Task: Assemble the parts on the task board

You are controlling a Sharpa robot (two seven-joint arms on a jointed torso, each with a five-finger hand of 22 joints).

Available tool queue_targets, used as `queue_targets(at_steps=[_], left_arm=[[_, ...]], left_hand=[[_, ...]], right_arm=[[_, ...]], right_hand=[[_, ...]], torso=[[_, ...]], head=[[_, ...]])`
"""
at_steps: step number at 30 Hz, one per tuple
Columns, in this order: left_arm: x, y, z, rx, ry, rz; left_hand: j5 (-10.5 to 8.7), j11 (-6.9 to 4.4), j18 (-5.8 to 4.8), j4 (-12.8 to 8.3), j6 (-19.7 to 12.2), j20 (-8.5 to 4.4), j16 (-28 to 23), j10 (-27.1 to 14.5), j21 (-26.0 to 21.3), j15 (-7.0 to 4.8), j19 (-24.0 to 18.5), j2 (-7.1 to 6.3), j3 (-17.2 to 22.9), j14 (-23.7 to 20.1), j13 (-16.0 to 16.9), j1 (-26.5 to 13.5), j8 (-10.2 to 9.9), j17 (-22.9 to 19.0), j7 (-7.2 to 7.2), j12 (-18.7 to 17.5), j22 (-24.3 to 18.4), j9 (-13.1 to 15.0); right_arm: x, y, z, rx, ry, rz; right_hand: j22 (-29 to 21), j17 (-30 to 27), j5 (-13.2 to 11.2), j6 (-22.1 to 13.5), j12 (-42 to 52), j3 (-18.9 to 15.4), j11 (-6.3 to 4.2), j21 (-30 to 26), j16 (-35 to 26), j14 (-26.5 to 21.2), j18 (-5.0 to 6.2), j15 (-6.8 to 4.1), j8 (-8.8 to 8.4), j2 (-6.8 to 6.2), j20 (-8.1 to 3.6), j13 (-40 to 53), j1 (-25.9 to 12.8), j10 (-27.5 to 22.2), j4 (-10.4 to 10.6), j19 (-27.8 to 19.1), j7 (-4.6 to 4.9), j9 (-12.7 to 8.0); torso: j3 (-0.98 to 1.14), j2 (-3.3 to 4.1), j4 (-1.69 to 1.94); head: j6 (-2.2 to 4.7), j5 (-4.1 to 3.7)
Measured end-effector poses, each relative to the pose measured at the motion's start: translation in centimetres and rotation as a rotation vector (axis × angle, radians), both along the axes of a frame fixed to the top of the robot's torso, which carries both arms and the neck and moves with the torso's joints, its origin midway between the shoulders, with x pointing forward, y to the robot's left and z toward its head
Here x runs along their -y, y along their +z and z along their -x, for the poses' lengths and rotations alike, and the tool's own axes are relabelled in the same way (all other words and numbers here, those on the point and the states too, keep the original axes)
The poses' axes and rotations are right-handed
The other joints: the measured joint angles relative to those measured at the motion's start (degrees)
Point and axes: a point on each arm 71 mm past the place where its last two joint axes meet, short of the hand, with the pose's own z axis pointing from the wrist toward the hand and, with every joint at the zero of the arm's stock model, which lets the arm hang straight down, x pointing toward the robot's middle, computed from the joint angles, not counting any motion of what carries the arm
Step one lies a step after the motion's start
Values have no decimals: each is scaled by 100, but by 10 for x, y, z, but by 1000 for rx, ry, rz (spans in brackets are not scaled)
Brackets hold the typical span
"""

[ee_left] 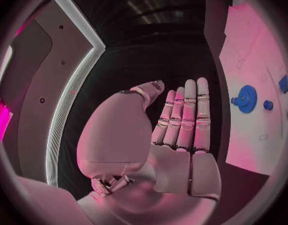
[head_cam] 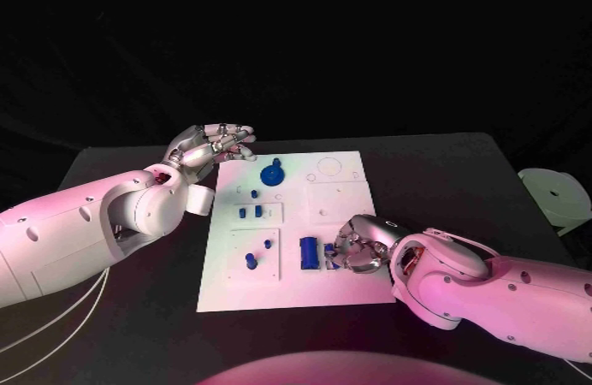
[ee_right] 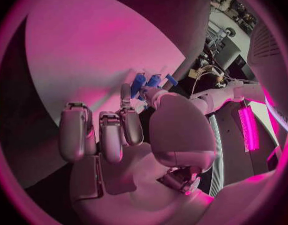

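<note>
White, the task board point(head_cam: 296, 282) lay in the middle of the black table point(head_cam: 481, 171), its long axis running away from the robot. On it about eight blue pieces could be counted in the head view: one round gear-like part point(head_cam: 273, 175) near the far edge, a small peg just below it, two small upright blocks point(head_cam: 251, 212) below that, two small pegs point(head_cam: 258, 252) in the near-left panel, and one larger ribbed part point(head_cam: 309, 254) standing lengthwise beside the right hand; one more was partly hidden under that hand.

At the board's far-left corner the left hand point(head_cam: 217, 149) hovered, empty, its fingers straight and held side by side with the thumb apart, as the left wrist view showed point(ee_left: 181, 130). The gear point(ee_left: 246, 98) sat just beyond its fingertips, not touched.

Over the board's near-right part the right hand point(head_cam: 362, 244) hovered, fingers curled. In the right wrist view point(ee_right: 128, 135) blue pieces point(ee_right: 147, 81) showed at its fingertips, but whether it gripped them or was merely above them I could not tell.
</note>
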Motion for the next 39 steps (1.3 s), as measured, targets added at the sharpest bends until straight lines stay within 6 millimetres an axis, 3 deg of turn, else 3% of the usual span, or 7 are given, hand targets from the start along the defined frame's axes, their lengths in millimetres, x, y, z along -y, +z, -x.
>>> queue_targets(at_steps=[11,14,16,30,34,38,39], left_arm=[[0,0,0,-1,-1,-1],[-1,0,0,-2,-1,-1],[-1,0,0,-3,-1,-2],[-2,0,0,-5,-1,-3],[-2,0,0,-5,0,-4],[-3,-1,-1,-5,2,-5],[-3,-1,-1,-5,3,-5]], left_hand=[[0,0,0,0,0,0,0,0,0,0,0,0,0,0,0,0,0,0,0,0,0,0],[0,0,0,0,0,0,0,0,0,20,0,0,0,-20,0,0,0,-6,0,0,0,-5],[0,0,0,0,0,0,0,0,0,20,0,0,0,-20,0,0,0,-7,0,0,0,-5],[0,0,0,0,0,0,0,0,0,20,0,0,0,-20,0,0,0,-6,0,0,-1,-4],[0,0,0,0,0,0,0,0,0,20,0,0,0,-20,0,0,0,-6,0,0,-1,-4],[0,4,0,1,0,0,0,-3,0,20,0,0,0,-20,0,0,0,-6,0,0,-1,-4],[0,15,0,1,0,0,0,-14,0,20,0,0,0,-20,0,0,0,-6,0,0,-1,-4]], right_arm=[[0,-2,0,-4,-3,2],[1,-2,0,-5,-3,1],[2,-1,1,-5,-4,1],[14,1,4,2,-12,0],[22,4,2,18,-22,-22],[32,13,-10,57,-24,-93],[34,16,-14,67,-22,-116]], right_hand=[[-1,0,-819,27,0,-241,0,0,0,0,0,0,0,68,0,-1,-750,0,169,0,14,21],[-1,0,-311,27,0,-455,0,0,0,-13,1,-13,-2,6,-43,-1,-916,0,161,1,14,55],[-1,0,-137,28,0,-516,0,0,0,-21,0,-20,-2,17,-43,-1,-934,0,160,1,13,64],[-2,-1,-61,28,0,-587,0,0,0,-21,0,-20,-2,33,-42,-2,-710,0,88,1,12,82],[-2,-1,1,-200,-77,-660,2,-236,-15,-21,1,-20,-128,-3,-42,-2,-393,-2,16,1,105,59],[-3,-1,117,-465,-579,-712,145,-1051,-273,-10,6,54,-300,-9,47,-2,141,-237,-125,-128,232,16],[-3,-1,93,-515,-804,-703,166,-1350,-385,-19,82,73,-339,2,58,-30,256,-357,-174,-230,267,7]], torso=[[-3,3,5],[-3,3,7],[-3,3,7],[0,-1,0],[-1,-5,-1],[-9,-12,-2],[-13,-15,-4]], head=[[15,-7],[16,-8],[16,-3],[-2,29],[10,32],[46,26],[66,19]])
